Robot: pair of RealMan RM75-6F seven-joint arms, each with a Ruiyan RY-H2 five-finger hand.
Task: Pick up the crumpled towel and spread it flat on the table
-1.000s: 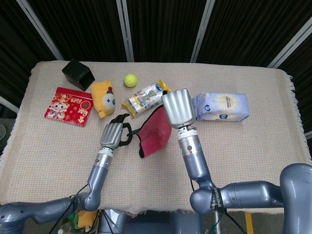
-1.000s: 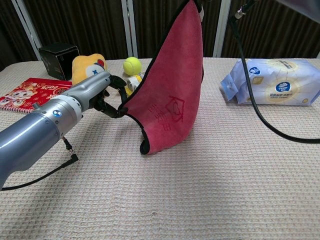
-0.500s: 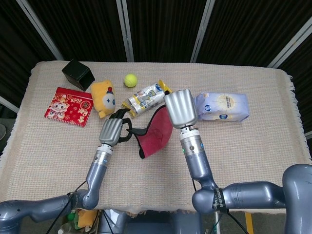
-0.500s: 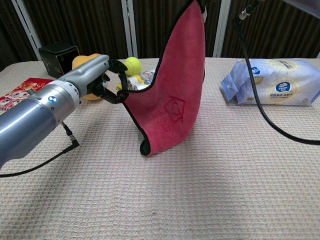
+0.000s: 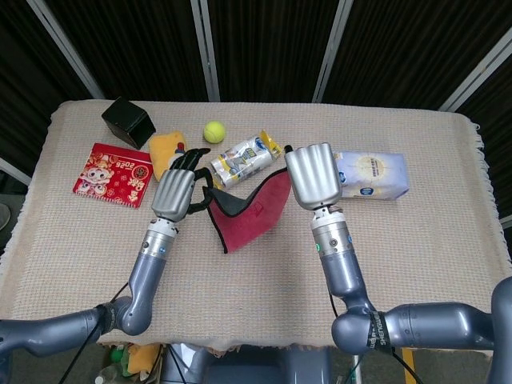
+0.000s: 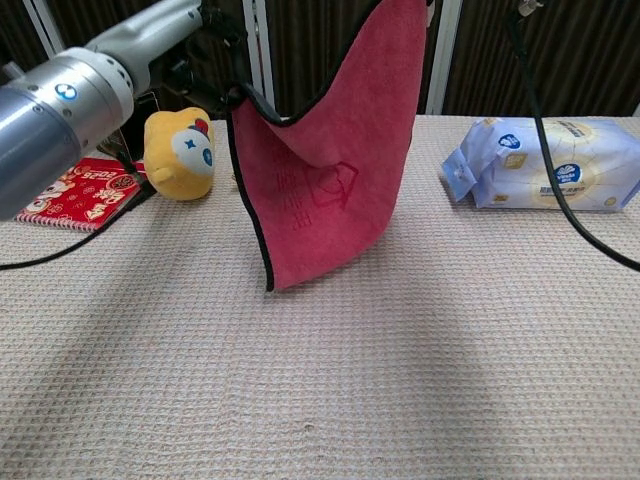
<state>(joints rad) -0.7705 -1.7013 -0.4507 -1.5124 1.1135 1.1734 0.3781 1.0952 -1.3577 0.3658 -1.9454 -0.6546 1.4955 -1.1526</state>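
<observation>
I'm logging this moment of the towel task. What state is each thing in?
Red towel: lifted, hanging between both hands, bottom corner near the table.
Left hand: grips the towel's left edge.
Right hand: holds the towel's right corner.
Tissue pack: lying flat.
Plush toy: on the table.

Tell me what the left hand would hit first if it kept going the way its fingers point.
Probably nothing on the table: in the head view the left hand points toward the table's far side with the yellow plush toy partly under it, left of its fingertips. The hand is high and level, so it should pass above.
</observation>
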